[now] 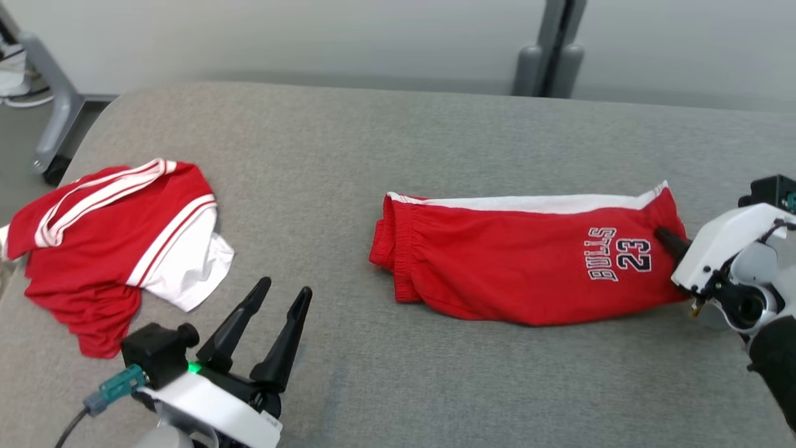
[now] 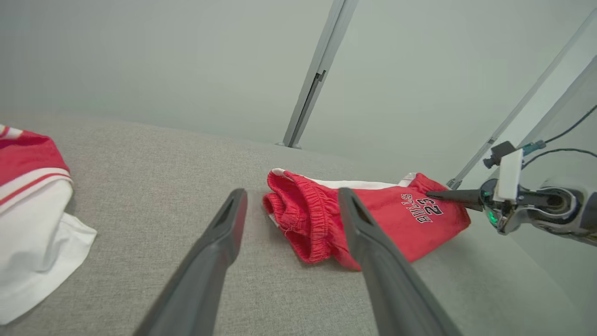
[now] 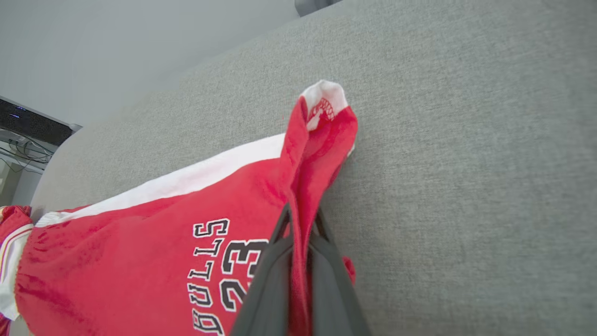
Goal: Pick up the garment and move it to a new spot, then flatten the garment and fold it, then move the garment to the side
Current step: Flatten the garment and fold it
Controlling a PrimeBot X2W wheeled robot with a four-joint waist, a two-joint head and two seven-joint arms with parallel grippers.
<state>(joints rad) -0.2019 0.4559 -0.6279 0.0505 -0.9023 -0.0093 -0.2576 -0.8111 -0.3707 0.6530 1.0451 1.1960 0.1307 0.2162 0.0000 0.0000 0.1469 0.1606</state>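
The garment is a pair of red shorts with a white side stripe and "BULLS 23" lettering, folded lengthwise on the grey padded table. My right gripper is shut on the garment's right hem edge; the cloth rises pinched between the two dark fingers. From the left wrist view the same grip shows at the shorts' far end. My left gripper stands open near the table's front left, apart from the shorts, fingers pointing toward the waistband.
A crumpled red and white jersey lies at the table's left edge. Behind the table stand a grey post and, at far left, a wheeled grey frame. Bare grey surface lies between the two garments and in front of the shorts.
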